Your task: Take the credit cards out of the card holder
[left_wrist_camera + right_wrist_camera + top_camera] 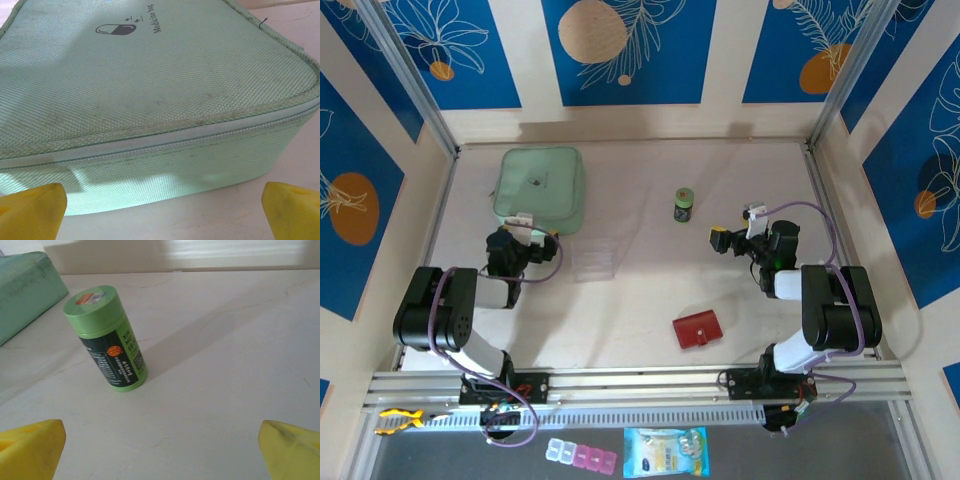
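The card holder (pixel 697 329), a small dark-red wallet, lies closed and flat on the table near the front, right of centre. The credit cards are hidden. My left gripper (pixel 525 238) sits at the left, well away from the wallet, with its yellow fingertips (pixel 32 210) spread wide and nothing between them; in the left wrist view the left gripper (pixel 162 215) faces the side of a green pouch. My right gripper (pixel 728 236) hovers at the right, behind the wallet. In the right wrist view the right gripper (pixel 162 450) is open over bare table.
A mint-green pouch (pixel 540 188) (pixel 150 90) lies at the back left, just ahead of the left gripper. A clear plastic tray (pixel 593 260) sits mid-table. A green bottle (pixel 684 206) (pixel 107 340) stands at the back centre. Walls enclose the table.
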You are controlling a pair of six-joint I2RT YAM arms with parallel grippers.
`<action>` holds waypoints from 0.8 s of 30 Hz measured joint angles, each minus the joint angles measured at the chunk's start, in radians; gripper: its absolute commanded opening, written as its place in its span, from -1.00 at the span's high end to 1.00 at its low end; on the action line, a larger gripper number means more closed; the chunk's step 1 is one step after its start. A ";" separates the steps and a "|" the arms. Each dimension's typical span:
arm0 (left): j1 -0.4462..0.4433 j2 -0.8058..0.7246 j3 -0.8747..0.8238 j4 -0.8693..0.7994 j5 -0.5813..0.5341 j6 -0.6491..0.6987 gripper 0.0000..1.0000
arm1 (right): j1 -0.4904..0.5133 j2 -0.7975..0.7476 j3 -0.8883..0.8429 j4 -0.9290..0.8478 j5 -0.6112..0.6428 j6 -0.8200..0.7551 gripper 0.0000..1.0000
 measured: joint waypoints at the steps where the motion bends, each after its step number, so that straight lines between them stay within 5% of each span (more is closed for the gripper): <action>1: 0.000 0.000 0.000 0.000 -0.002 0.000 -0.99 | 0.003 0.000 0.000 -0.001 0.011 -0.001 -0.98; 11: 0.000 -0.164 0.018 -0.153 -0.052 -0.018 -0.99 | 0.065 -0.125 0.063 -0.214 0.104 -0.016 -0.99; 24: -0.019 -0.427 0.200 -0.683 -0.116 -0.205 -0.99 | 0.190 -0.258 0.304 -0.779 0.257 0.081 -0.82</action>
